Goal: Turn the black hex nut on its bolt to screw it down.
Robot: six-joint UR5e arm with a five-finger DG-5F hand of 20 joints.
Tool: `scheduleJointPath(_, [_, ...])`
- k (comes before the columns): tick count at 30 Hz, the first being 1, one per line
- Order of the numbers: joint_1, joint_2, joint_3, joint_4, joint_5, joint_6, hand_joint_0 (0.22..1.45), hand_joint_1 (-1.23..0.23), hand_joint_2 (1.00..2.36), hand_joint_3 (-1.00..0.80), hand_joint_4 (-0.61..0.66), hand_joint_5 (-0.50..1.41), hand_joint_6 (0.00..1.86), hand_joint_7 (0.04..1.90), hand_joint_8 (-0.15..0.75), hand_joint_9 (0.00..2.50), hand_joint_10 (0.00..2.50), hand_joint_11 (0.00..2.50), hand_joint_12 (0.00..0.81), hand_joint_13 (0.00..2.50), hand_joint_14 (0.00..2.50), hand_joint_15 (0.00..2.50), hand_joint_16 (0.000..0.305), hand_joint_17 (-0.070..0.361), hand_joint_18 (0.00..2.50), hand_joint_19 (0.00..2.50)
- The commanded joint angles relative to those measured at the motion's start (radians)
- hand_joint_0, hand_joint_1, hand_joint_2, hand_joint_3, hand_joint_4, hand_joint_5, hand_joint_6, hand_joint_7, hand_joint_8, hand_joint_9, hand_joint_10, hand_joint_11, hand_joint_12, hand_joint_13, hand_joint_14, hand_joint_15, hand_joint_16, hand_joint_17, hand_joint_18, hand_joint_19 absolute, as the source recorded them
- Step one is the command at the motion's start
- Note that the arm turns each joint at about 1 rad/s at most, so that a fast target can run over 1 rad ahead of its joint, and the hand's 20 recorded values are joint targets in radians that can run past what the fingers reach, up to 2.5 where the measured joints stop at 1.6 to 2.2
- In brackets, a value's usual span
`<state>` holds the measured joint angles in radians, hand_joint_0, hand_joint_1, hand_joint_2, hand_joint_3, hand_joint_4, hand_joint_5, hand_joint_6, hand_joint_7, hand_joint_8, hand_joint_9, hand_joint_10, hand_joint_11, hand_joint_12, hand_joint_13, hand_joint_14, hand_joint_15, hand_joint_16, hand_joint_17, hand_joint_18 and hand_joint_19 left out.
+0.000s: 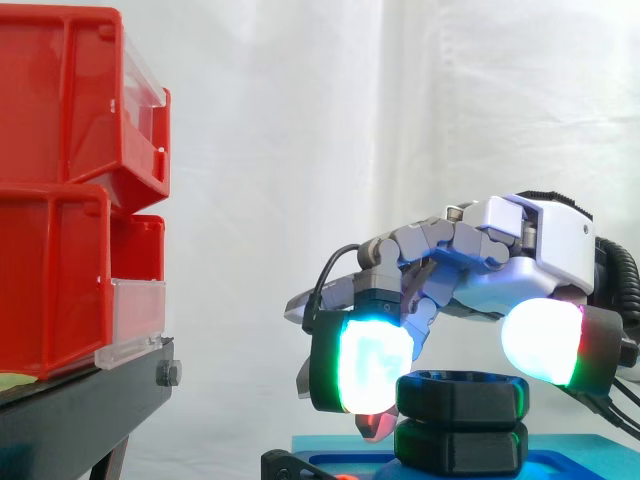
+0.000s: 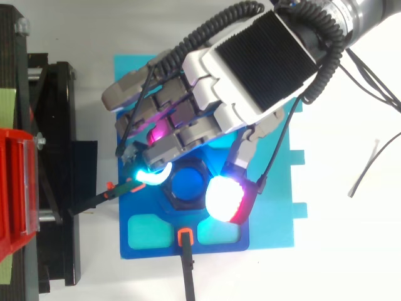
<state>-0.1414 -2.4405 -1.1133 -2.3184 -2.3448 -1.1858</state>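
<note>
- White curtain (image 1: 300,120) closes off the whole background in the side view, and the top view shows a white tabletop (image 2: 338,269) below the work.
- Red bins (image 1: 60,110) are stacked at the left on a black stand (image 1: 90,400), well apart from the hand.
- On the tabletop lies a blue base plate (image 2: 279,219), just beside the stand.
- At the plate's near edge sits an orange clip (image 2: 185,236) with a dark lead running off it.
- The black hex nut (image 2: 178,202) sits on the plate around a blue bolt (image 2: 188,184); in the side view it rests on a second black hexagonal piece (image 1: 460,447).
- The hand (image 2: 257,56) arches over the nut, fingers curled.
- One cyan-glowing fingertip (image 2: 150,177) presses the nut's left edge and a white-glowing pad (image 2: 222,197) its right, pinching the nut between them.
</note>
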Motion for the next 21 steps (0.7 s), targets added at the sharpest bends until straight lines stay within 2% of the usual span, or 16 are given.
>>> scheduleJointPath(1, [-0.017, 0.000, 0.000, 0.002, -0.021, 0.000, 0.54, -0.37, 1.00, -0.50, 0.17, -0.06, 0.70, 1.11, 0.256, 1.11, 0.01, 0.38, 0.287, 0.78, 0.01, 0.21, 0.030, 0.068, 0.44, 0.19])
scheduleJointPath(2, [-0.018, 0.000, 0.000, 0.004, -0.024, 0.000, 0.54, -0.37, 1.00, -0.50, 0.17, -0.06, 0.69, 1.10, 0.261, 1.11, 0.01, 0.38, 0.286, 0.78, 0.01, 0.21, 0.030, 0.068, 0.44, 0.19])
scheduleJointPath(3, [-0.033, 0.000, 0.001, 0.014, -0.048, 0.000, 0.54, -0.37, 1.00, -0.50, 0.17, -0.06, 0.69, 1.11, 0.257, 1.11, 0.01, 0.38, 0.286, 0.78, 0.01, 0.21, 0.030, 0.068, 0.44, 0.20])
scheduleJointPath(10, [-0.047, 0.002, 0.004, 0.036, -0.076, 0.009, 0.54, -0.37, 1.00, -0.50, 0.17, -0.05, 0.64, 1.17, 0.256, 1.10, 0.01, 0.38, 0.286, 0.78, 0.01, 0.22, 0.030, 0.068, 0.44, 0.20])
scheduleJointPath(11, [-0.047, 0.002, 0.006, 0.039, -0.077, 0.012, 0.54, -0.37, 1.00, -0.50, 0.18, -0.05, 0.60, 1.23, 0.256, 1.10, 0.01, 0.39, 0.289, 0.78, 0.01, 0.21, 0.030, 0.068, 0.44, 0.20])
scheduleJointPath(21, [-0.024, 0.000, 0.047, 0.085, -0.074, 0.054, 0.54, -0.37, 1.00, -0.50, 0.18, -0.04, 0.50, 1.36, 0.252, 1.09, 0.02, 0.38, 0.286, 0.77, 0.01, 0.21, 0.030, 0.068, 0.44, 0.20])
